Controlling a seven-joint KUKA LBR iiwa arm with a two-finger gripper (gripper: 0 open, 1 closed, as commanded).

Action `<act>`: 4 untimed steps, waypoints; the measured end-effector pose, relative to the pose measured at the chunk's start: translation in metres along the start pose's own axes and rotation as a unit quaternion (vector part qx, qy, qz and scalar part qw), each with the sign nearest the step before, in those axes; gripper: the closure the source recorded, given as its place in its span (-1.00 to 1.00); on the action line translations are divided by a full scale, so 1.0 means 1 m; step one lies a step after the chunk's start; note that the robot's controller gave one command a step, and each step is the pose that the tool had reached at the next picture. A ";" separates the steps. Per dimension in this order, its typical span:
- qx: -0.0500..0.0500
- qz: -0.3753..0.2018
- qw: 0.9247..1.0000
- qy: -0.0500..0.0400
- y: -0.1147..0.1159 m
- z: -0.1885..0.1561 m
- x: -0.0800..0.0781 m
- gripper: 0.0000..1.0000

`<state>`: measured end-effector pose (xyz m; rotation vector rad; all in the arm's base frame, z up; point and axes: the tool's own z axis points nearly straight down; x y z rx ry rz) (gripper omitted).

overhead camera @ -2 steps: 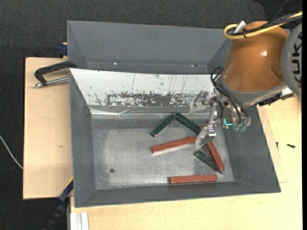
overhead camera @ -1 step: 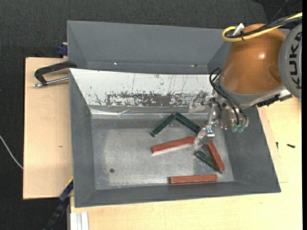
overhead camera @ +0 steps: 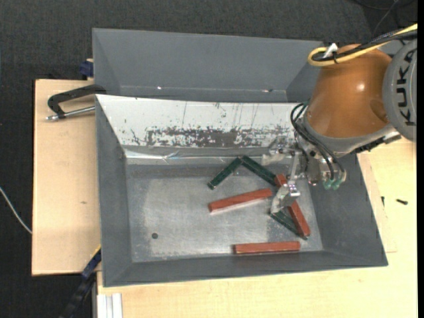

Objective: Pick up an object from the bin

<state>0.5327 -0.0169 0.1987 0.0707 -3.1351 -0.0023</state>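
My gripper (overhead camera: 285,201) hangs low at the right side of the bin, its fingertips down among the sticks there. Right below it lie a dark green stick (overhead camera: 286,221) and a red-brown stick (overhead camera: 299,218), crossing each other. A longer red-brown stick (overhead camera: 240,201) lies just left of the fingertips, slanting up to the right. Behind it a dark green bent piece (overhead camera: 242,167) forms an angle near the back wall. I cannot make out anything between the fingers.
Another red-brown stick (overhead camera: 266,247) lies flat along the front wall. The arm with its orange cover comes in from the upper right, over the bin's right rim. The left half of the bin floor is bare metal.
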 end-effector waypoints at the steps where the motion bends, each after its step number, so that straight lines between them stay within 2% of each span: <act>1: 0.001 -0.057 0.998 -0.008 -0.004 0.036 0.007 -1.00; 2: 0.002 -0.188 0.982 -0.003 0.016 0.122 -0.007 1.00; 3: 0.002 -0.187 0.982 -0.003 0.016 0.122 -0.007 1.00; 4: 0.003 -0.191 0.982 -0.009 -0.001 -0.051 -0.018 1.00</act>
